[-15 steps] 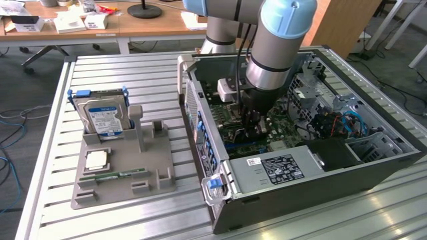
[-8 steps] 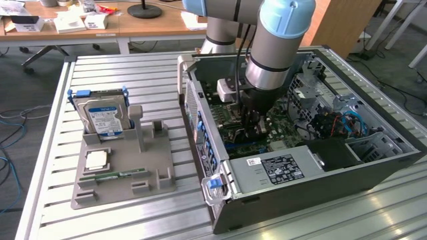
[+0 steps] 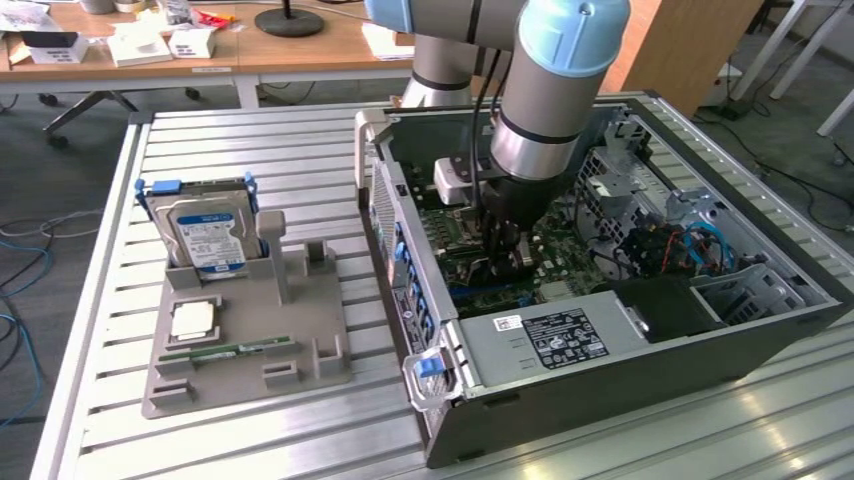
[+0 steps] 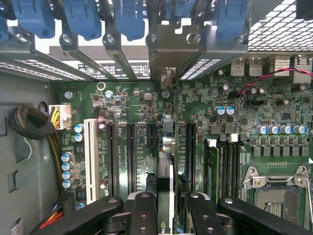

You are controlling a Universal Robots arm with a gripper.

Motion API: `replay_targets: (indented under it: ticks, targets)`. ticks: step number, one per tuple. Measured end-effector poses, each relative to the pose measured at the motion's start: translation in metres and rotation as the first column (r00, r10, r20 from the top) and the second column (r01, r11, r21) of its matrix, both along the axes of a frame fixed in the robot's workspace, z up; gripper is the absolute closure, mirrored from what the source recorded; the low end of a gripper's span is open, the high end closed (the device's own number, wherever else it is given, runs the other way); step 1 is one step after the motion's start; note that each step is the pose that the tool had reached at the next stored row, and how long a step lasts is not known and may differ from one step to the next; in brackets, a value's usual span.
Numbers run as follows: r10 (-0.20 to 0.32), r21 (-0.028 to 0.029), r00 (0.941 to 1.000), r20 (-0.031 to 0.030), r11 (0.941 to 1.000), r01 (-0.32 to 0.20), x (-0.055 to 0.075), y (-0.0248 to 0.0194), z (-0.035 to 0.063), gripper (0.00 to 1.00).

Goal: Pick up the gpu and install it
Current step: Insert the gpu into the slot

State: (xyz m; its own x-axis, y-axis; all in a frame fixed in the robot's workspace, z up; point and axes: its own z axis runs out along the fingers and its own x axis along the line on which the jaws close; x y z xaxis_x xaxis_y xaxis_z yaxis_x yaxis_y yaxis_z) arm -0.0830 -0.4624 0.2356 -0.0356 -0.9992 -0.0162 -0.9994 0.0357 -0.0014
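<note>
- The robot arm (image 3: 561, 90) reaches straight down into the open computer case (image 3: 747, 330), which lies on its side on the metal table (image 3: 240, 140).
- The gripper (image 4: 165, 205) is low over the green main board (image 4: 234, 127). Its two black fingers (image 4: 143, 215) are part way closed, and they pinch a thin card between them.
- That card is the gpu (image 4: 165, 171). In the wrist view you see it from its edge, so it looks like a thin strip. It stands upright on its long edge, not flat.
- The gpu runs long and straight away from the fingers toward the back wall of the case. Its silver end bracket (image 4: 168, 78) sits up at that wall, under the row of blue clips (image 4: 129, 19).
- On the board there is a row of long black slots (image 4: 132, 152). They all run the same way as the card. The card lines up with the gap between the slots on either side of it, so I think it is right over its own slot, or already part way in. How deep it sits cannot be told.
- In the exterior view, the grey holder tray (image 3: 240, 370) sits well apart from the case, toward the exterior view's left. A silver hard drive (image 3: 207, 240) with a blue label stands in it, and a slim green memory stick (image 3: 227, 352) lies near its front.
</note>
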Motion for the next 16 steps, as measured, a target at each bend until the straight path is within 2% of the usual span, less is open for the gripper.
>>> replay_targets:
  ticks: [10, 11, 16]
  targets:
    - [0.0, 0.0009, 1.0, 0.0002, 1.0, 0.0, -0.0002, 0.0, -0.0005, 0.73]
    - [0.0, 0.0008, 1.0, 0.0004, 1.0, 0.0, -0.0002, 0.0001, -0.0004, 0.67]
    - [0.0, -0.0001, 1.0, 0.0, 1.0, 0.0, 0.0, 0.0, 0.0032, 0.67]
